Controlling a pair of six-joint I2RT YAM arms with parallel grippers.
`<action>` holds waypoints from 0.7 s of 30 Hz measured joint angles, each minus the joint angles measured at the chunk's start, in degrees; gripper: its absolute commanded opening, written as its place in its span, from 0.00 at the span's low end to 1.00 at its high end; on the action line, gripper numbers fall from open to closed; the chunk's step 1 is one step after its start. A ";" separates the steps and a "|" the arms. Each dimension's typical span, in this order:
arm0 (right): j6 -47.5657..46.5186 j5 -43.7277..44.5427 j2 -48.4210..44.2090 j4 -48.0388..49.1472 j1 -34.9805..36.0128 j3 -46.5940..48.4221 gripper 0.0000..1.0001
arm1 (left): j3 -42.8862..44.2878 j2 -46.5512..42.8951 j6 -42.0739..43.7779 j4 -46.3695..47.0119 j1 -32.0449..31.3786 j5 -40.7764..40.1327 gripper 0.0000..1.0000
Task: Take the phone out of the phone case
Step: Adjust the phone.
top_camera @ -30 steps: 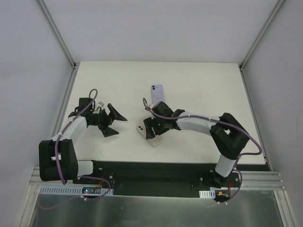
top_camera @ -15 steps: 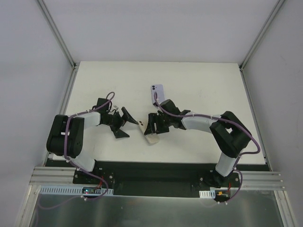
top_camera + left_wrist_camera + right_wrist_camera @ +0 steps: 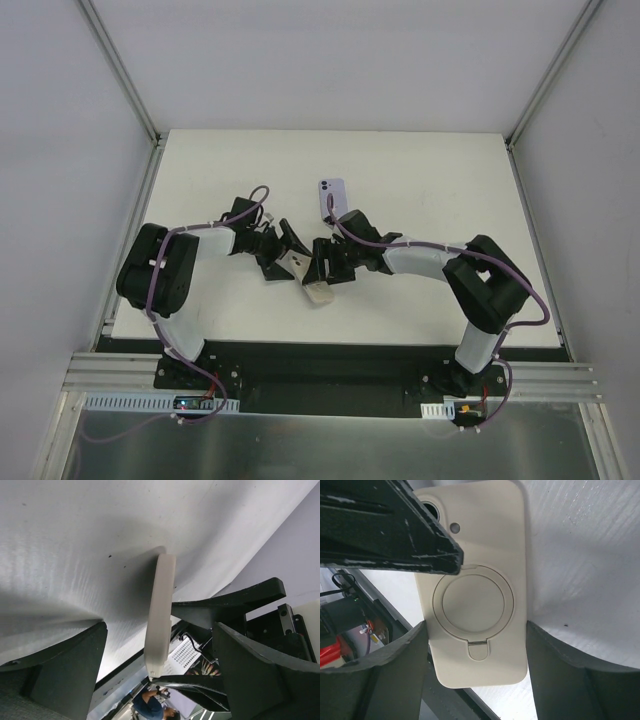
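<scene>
A cream phone case [image 3: 475,595] with a round ring holder on its back is held by its long edges in my right gripper [image 3: 476,650], tilted just above the table near the centre [image 3: 318,288]. The phone inside it is hidden. My right gripper [image 3: 322,270] is shut on the case. My left gripper [image 3: 284,252] is open, one finger on each side of the case's camera end. In the left wrist view the case [image 3: 160,605] stands edge-on between the open fingers of my left gripper [image 3: 160,632], with a gap on both sides. One left finger [image 3: 395,525] crosses the case's top corner.
A purple phone [image 3: 332,196] lies flat on the white table [image 3: 430,180] just behind the right wrist. Grey walls and metal posts close the table at the left, right and back. The arm bases sit along the near edge.
My left arm has swung right across the table, bringing its open fingers around the end of the case. My right gripper has kept hold of the case, shifting it slightly.
</scene>
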 measured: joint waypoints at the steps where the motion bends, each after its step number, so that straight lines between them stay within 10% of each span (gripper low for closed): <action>1: 0.31 -0.11 0.00 0.07 0.00 0.00 0.01 | 0.20 0.35 -0.37 0.17 -0.35 0.02 0.76; 6: 2.08 -1.20 0.00 0.35 0.00 0.07 0.02 | 0.90 1.42 -1.27 1.01 -1.49 -0.46 0.57; 11: 3.21 -1.68 0.00 0.42 0.00 0.52 0.18 | 2.14 1.57 -1.73 1.25 -2.21 -0.61 0.00; 18: 2.89 -0.28 -1.46 -0.81 -0.20 0.63 0.92 | 2.14 1.51 -1.18 1.90 -2.19 -0.87 0.00; 21: -0.28 4.90 -5.40 -5.88 1.22 1.29 0.96 | 2.12 0.68 -2.21 1.68 -2.60 -1.42 0.00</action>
